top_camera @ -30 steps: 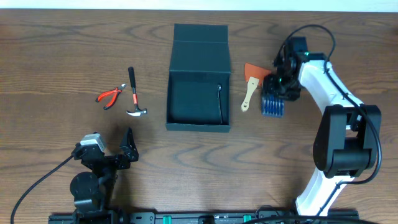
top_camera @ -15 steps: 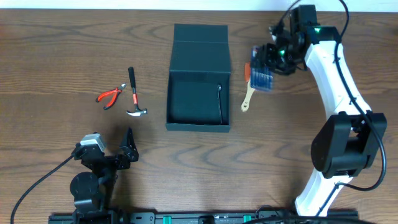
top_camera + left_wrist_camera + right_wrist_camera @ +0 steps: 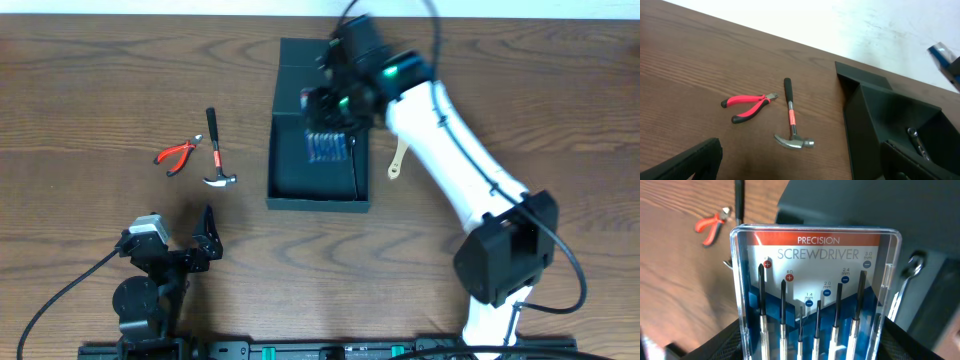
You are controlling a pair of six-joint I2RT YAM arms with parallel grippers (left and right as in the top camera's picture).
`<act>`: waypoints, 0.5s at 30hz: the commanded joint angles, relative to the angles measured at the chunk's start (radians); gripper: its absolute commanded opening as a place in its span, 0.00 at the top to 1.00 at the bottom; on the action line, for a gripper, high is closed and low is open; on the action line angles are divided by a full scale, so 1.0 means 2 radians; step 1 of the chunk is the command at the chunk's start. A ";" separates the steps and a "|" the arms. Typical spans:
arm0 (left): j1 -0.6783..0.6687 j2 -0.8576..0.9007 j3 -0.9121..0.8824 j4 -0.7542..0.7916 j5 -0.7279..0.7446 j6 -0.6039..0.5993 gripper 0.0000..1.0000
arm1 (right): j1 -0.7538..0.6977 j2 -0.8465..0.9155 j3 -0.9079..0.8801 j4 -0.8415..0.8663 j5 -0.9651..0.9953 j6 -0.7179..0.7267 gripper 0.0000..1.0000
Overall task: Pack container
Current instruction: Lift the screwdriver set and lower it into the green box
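Note:
The container (image 3: 318, 190) is a dark teal-black square box, open, its flap lid laid back toward the far edge. It also shows in the left wrist view (image 3: 875, 125) and the right wrist view (image 3: 920, 235). My right gripper (image 3: 328, 120) is shut on a clear precision screwdriver set (image 3: 326, 146) and holds it over the box's open cavity. The set fills the right wrist view (image 3: 815, 295). A metal wrench (image 3: 355, 165) lies inside the box along its right wall. My left gripper (image 3: 205, 240) is open and empty near the front left.
Red-handled pliers (image 3: 176, 155) and a small hammer (image 3: 215, 150) lie left of the box. A wooden-handled scraper (image 3: 398, 160) lies just right of the box, partly under my right arm.
My right gripper carried the screwdriver set from the table right of the box, up and leftward, to above the box's inside. The left arm has not moved.

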 commanded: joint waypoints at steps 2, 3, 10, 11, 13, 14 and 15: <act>0.002 -0.003 -0.013 -0.003 -0.006 -0.003 0.01 | 0.043 -0.005 -0.015 -0.015 0.148 0.090 0.59; 0.002 -0.003 -0.013 -0.003 -0.006 -0.003 0.02 | 0.047 -0.005 -0.019 -0.017 0.160 0.100 0.59; 0.002 -0.003 -0.013 -0.003 -0.006 -0.003 0.01 | 0.046 -0.004 -0.063 -0.003 0.169 0.159 0.60; 0.002 -0.003 -0.013 -0.003 -0.006 -0.003 0.02 | 0.045 -0.004 -0.068 0.002 0.169 0.160 0.60; 0.002 -0.003 -0.013 -0.003 -0.006 -0.003 0.02 | 0.044 -0.004 -0.081 0.021 0.169 0.160 0.60; 0.002 -0.003 -0.013 -0.003 -0.006 -0.003 0.02 | 0.044 -0.004 -0.086 0.027 0.169 0.166 0.60; 0.002 -0.003 -0.013 -0.003 -0.006 -0.003 0.02 | 0.044 -0.004 -0.091 0.034 0.169 0.173 0.60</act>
